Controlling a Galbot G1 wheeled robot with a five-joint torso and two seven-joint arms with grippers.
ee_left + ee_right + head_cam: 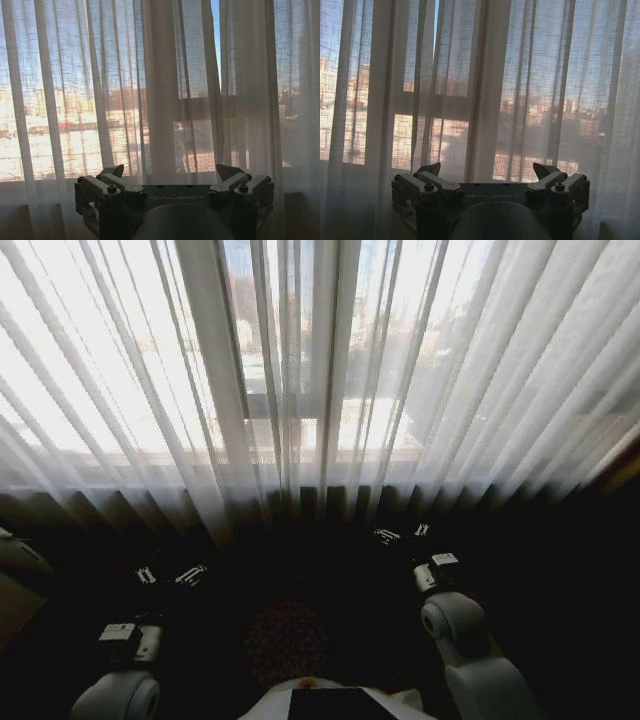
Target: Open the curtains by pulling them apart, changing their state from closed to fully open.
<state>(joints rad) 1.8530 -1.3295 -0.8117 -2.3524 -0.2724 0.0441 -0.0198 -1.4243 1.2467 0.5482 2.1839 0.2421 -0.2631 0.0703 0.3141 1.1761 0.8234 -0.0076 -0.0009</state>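
Facing the closed curtains (320,370), my left gripper (166,575) and right gripper (402,533) hover wide-fingered, empty; the soft, light sheers look best pinched along the middle edges.

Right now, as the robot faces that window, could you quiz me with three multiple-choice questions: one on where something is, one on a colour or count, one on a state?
1. Where are the two claws?
A. Low, short of the curtains
B. Raised above the window
C. Behind the curtains

2. What colour are the curtains?
A. Dark red
B. Sheer white
C. Solid green

3. How do the curtains hang?
A. Drawn shut across the window
B. Pulled fully apart
C. Taken down

Answers:
1 A: the left claw and right claw sit low in the dark, before the cloth's lower edge.
2 B: the curtains are white, with buildings showing through.
3 A: the pleats cover the whole window, both open claws holding nothing.
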